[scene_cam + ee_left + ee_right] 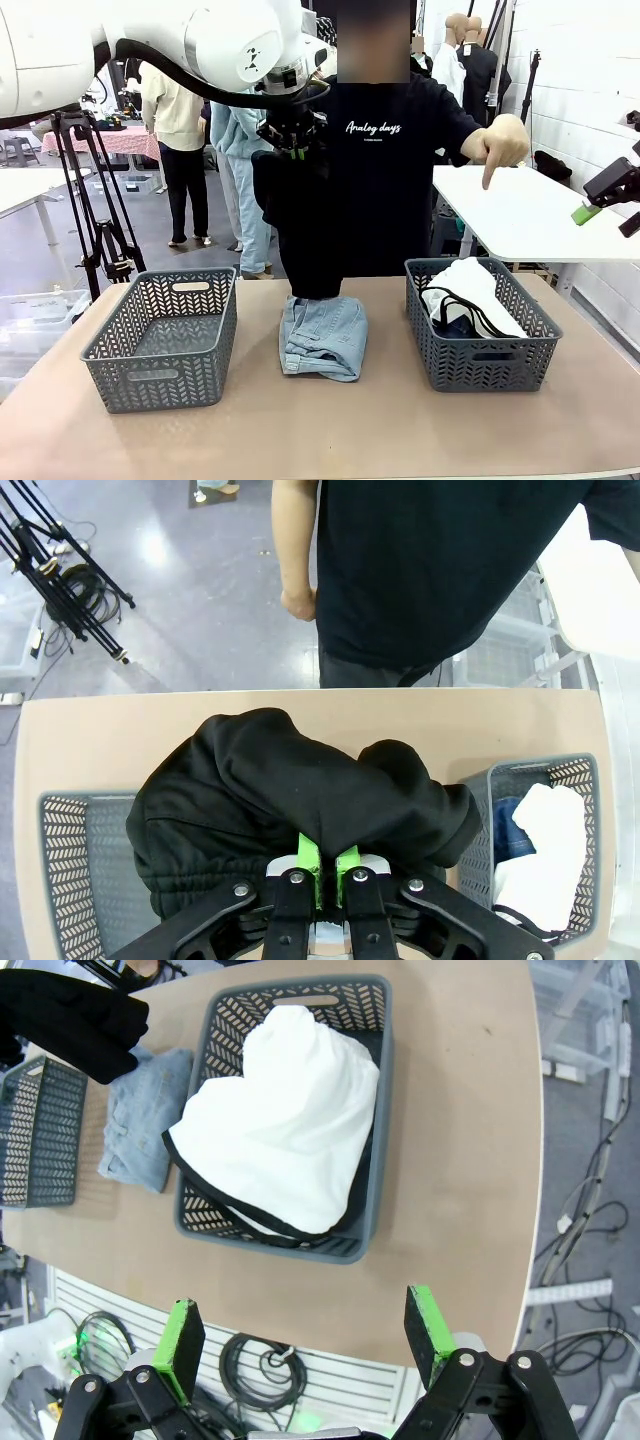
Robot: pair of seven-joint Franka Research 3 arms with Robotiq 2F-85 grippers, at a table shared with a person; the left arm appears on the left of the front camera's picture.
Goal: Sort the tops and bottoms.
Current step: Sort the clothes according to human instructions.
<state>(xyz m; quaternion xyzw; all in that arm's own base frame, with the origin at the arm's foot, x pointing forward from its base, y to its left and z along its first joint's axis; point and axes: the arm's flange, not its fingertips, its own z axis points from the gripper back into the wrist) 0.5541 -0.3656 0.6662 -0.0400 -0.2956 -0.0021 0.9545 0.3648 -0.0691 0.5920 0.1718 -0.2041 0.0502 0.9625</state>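
Left gripper (297, 152), jaws clamped on the limp, bunched black top (300, 225), holds it hanging above the folded pale denim bottoms (322, 338) on the tabletop (300, 430); right gripper (300, 1335) jaws apart; white black-edged top (285, 1120) lies in the basket (370, 1230).

The bench (330, 425) has a plain tan top. Beyond it on the right stands a white table (520, 215), and behind that table rises a white brick wall (575, 80). The floor (200, 265) is grey and shiny; in the left wrist view a bright spot of light lies on it. A black tripod (100, 220) stands at the far left, near a second white table (20, 188). Farther back is a table with a pink checked cloth (125, 140).
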